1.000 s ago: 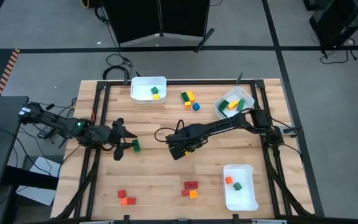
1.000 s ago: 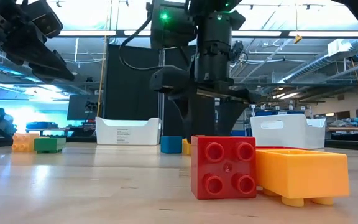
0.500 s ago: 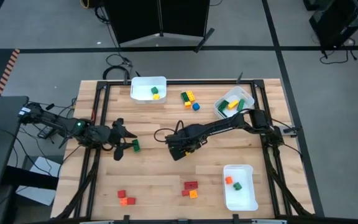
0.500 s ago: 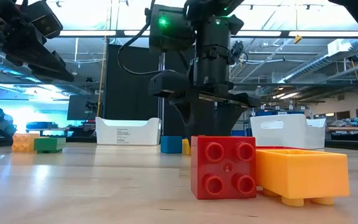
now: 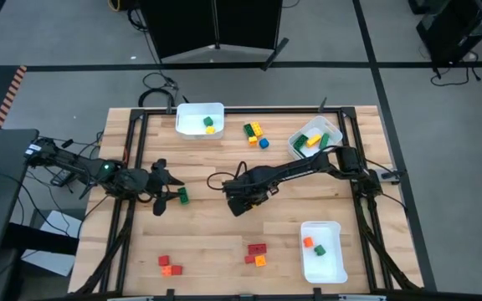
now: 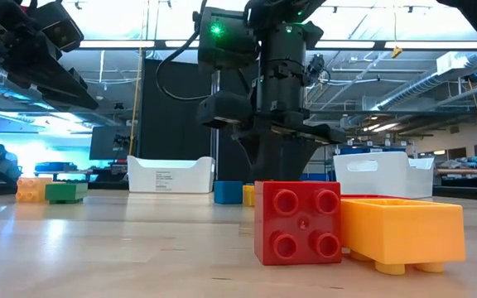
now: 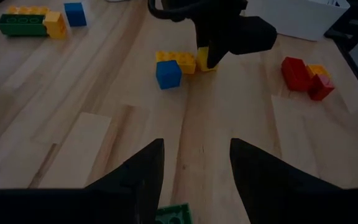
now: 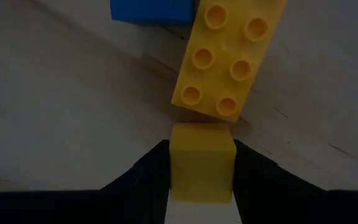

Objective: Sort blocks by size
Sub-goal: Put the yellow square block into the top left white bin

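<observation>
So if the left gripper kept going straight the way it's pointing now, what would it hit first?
The left gripper points across bare table toward the blue cube and yellow brick beside the right gripper. The blue cube looks likely first, though depth is uncertain.

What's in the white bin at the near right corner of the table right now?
In the high view the near-right white bin holds an orange block and a green block, both at its far end. The rest of its floor shows bare white; nothing there looks covered.
</observation>
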You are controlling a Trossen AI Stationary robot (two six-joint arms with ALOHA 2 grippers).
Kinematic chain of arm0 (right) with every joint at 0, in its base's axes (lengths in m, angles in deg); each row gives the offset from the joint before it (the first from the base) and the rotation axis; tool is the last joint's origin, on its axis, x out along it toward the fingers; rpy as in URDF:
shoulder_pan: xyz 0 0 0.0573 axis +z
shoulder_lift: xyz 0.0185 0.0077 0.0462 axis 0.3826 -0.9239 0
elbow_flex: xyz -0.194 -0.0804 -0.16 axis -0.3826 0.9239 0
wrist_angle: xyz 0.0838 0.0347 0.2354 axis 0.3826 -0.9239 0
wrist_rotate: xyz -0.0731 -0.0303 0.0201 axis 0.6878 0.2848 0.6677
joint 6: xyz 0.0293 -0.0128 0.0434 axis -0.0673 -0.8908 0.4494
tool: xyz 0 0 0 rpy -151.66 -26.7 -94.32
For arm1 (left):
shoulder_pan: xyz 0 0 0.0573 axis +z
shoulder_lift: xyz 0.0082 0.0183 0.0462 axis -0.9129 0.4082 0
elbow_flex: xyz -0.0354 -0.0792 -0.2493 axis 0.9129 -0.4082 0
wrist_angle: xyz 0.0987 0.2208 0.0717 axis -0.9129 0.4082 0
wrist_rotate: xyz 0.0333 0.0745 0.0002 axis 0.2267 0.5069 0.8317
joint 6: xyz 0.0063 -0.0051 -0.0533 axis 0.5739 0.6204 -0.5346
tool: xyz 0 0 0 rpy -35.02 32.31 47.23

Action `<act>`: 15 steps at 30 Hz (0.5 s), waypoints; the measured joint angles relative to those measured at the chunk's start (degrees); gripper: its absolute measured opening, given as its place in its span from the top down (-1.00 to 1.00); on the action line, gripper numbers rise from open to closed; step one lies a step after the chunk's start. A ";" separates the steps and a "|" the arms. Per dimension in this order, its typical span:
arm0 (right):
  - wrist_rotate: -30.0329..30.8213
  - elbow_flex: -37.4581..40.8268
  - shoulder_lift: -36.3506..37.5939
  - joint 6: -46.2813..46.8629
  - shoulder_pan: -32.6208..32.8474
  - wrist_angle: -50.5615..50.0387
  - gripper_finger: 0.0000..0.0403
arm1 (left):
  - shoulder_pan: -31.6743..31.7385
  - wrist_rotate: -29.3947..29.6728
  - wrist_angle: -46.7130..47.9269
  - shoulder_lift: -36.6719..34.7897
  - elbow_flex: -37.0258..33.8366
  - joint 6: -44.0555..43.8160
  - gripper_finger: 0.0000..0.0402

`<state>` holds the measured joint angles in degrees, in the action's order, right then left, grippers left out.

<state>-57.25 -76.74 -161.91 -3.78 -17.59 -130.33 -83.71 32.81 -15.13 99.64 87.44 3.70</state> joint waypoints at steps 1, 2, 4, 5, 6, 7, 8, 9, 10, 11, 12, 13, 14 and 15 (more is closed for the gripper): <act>0.04 0.00 0.00 -0.08 0.00 -0.02 0.29 | 0.00 0.00 -0.01 0.00 0.00 0.00 0.05; 0.10 0.00 0.03 -0.13 0.00 -0.07 0.29 | 0.00 0.00 -0.01 0.00 0.00 0.00 0.05; 0.71 0.00 0.53 -0.01 0.00 -1.35 0.29 | 0.00 0.00 -0.01 0.00 0.00 0.00 0.05; 1.29 0.02 1.09 0.10 0.00 -2.30 0.29 | 0.00 0.00 -0.03 0.00 0.00 0.00 0.05; 2.11 0.02 1.89 0.12 0.15 -3.31 0.29 | 0.00 0.00 -0.01 0.00 0.00 0.02 0.05; 3.17 0.02 2.87 0.18 0.33 -4.65 0.29 | 0.00 0.00 0.01 0.00 0.00 0.13 0.05; 4.48 0.00 4.10 0.33 0.52 -6.34 0.29 | 0.00 0.00 -0.01 0.00 0.00 0.46 0.05; 5.90 0.00 5.23 0.80 0.70 -7.86 0.29 | 0.00 0.00 -0.03 0.00 0.00 1.17 0.05; 7.10 0.00 6.63 1.09 0.92 -9.25 0.29 | 0.00 0.00 -0.03 0.00 0.00 1.30 0.05; 8.09 0.00 8.08 1.06 1.05 -10.59 0.29 | 0.00 0.00 -0.01 0.00 0.00 1.34 0.05; 8.93 0.00 9.55 0.60 1.05 -11.76 0.29 | 0.00 0.00 -0.01 0.00 0.00 1.40 0.05; 9.57 0.00 11.20 -0.13 1.07 -12.45 0.29 | 0.00 0.00 -0.01 0.00 0.00 1.63 0.05; 10.29 0.00 12.98 -0.85 1.07 -12.97 0.29 | 0.00 0.00 -0.01 0.00 0.00 2.42 0.05; 11.33 0.00 14.77 -1.66 0.91 -13.34 0.29 | 0.00 0.01 0.00 0.00 0.00 3.42 0.05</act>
<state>-45.92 -76.74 -147.14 -5.44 -16.68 -143.67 -83.71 32.81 -15.13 99.64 87.44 7.12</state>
